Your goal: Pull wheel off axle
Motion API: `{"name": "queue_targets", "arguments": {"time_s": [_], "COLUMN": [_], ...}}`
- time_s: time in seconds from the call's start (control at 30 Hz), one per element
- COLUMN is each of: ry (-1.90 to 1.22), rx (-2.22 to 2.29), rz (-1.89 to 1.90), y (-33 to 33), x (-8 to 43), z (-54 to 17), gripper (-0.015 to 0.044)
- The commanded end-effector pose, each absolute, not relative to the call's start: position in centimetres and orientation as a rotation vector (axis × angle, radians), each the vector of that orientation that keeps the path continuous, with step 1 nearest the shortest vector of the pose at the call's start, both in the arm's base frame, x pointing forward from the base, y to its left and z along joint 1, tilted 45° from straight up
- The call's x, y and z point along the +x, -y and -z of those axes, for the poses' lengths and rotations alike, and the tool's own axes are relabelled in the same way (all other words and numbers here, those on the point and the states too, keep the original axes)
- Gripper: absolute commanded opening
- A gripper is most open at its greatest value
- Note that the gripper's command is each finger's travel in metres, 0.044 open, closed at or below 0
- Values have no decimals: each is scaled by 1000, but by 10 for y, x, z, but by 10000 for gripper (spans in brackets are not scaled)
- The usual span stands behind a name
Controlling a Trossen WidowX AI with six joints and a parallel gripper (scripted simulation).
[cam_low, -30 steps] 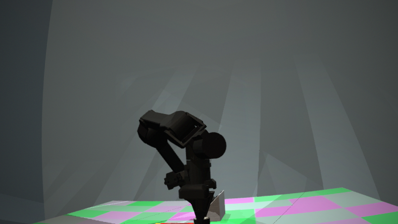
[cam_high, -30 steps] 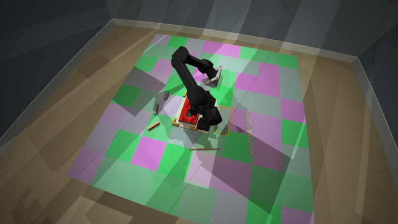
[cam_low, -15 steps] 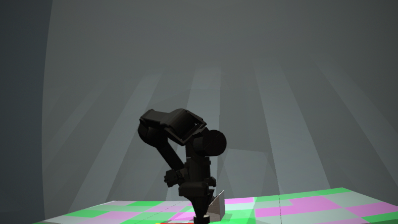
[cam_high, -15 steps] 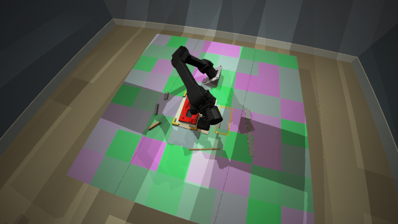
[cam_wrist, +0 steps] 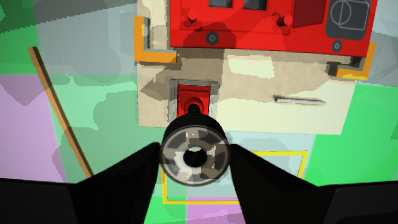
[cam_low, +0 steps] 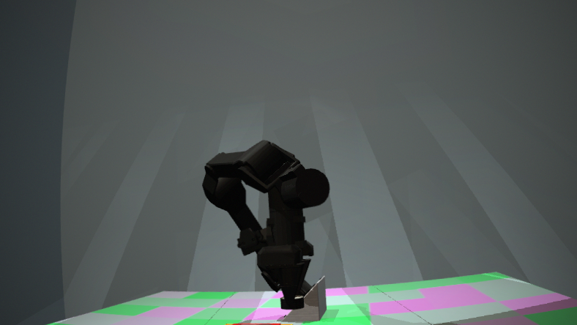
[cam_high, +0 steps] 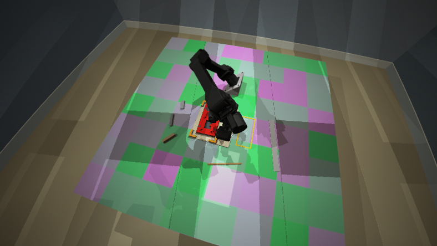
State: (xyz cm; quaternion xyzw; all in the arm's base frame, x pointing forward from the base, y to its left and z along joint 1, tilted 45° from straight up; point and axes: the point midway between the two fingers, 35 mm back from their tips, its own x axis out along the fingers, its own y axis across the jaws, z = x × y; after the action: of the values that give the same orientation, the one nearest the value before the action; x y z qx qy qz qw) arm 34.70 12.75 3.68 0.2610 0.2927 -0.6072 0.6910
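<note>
My gripper [cam_low: 291, 298] [cam_wrist: 194, 150] is shut on the wheel, with one finger at each side of it. The wheel [cam_low: 291, 303] [cam_wrist: 195, 176] is black with a grey spoked face and a dark middle hole. It hangs well above the table, clear of the axle. The dark upright axle [cam_wrist: 194, 106] stands on a small red block [cam_wrist: 194, 92] and shows just beyond the wheel in the wrist view; its lower part is partly hidden. The marked area, a yellow outline [cam_high: 243, 147] [cam_wrist: 200, 202], lies beside the board, partly hidden by the gripper and wheel.
A red fixture [cam_high: 207, 131] [cam_wrist: 270, 43] sits on the pale board [cam_wrist: 280, 118] between orange corner brackets [cam_wrist: 156, 56]. A thin brown stick [cam_high: 224, 164] [cam_wrist: 62, 114] and a long grey strip [cam_high: 274, 146] lie on the table. Several small bars, one brown [cam_high: 169, 138], lie on the board's other side.
</note>
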Motion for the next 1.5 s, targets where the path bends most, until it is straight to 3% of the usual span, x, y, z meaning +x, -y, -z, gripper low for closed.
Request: {"name": "queue_targets", "arguments": {"time_s": [0.0,0.63,1.47], "ry": [-664,-668,-665], "rx": [577,579,579], "rz": [1356,1359,1358], "y": [-141,-199,-144], "x": [337,280,289], "z": [-24,30,89], "gripper": [0,0,0]}}
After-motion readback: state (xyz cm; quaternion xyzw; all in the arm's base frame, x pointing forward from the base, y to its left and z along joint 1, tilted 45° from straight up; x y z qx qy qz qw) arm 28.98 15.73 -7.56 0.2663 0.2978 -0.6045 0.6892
